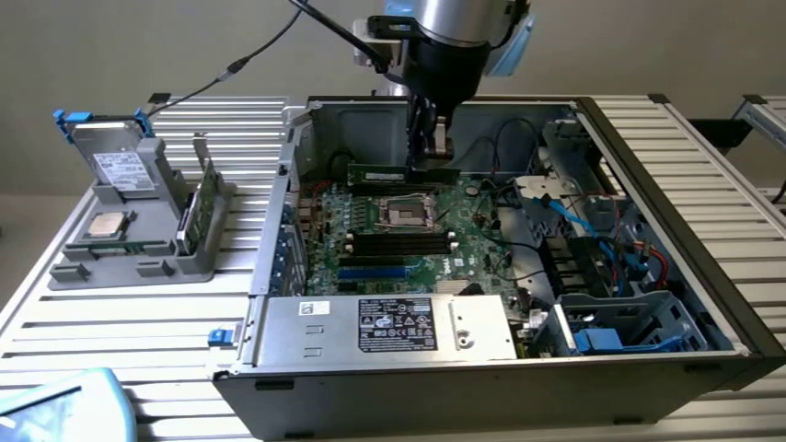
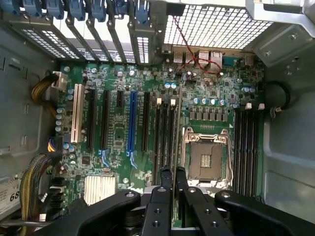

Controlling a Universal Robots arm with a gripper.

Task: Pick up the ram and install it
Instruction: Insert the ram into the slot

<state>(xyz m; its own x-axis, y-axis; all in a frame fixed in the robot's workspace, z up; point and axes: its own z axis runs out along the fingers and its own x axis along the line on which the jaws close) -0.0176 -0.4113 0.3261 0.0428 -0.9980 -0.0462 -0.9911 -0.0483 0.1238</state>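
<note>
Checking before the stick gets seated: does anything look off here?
The hand grips the ram partway along, so the stick juts out on both sides of the fingers above the motherboard. Nothing looks spilled or broken.

Slatted metal table [image 1: 147,322] carrying the lot: open PC case [image 1: 491,396] sits mid-table, lid off. Grey parts holder [image 1: 129,261] on the slats just beside it, on the exterior view's left. Pale blue obj. [image 1: 62,405] at that side's near corner, can't ID it.

Only "68" is legible, on a white label [image 2: 8,194].
</note>
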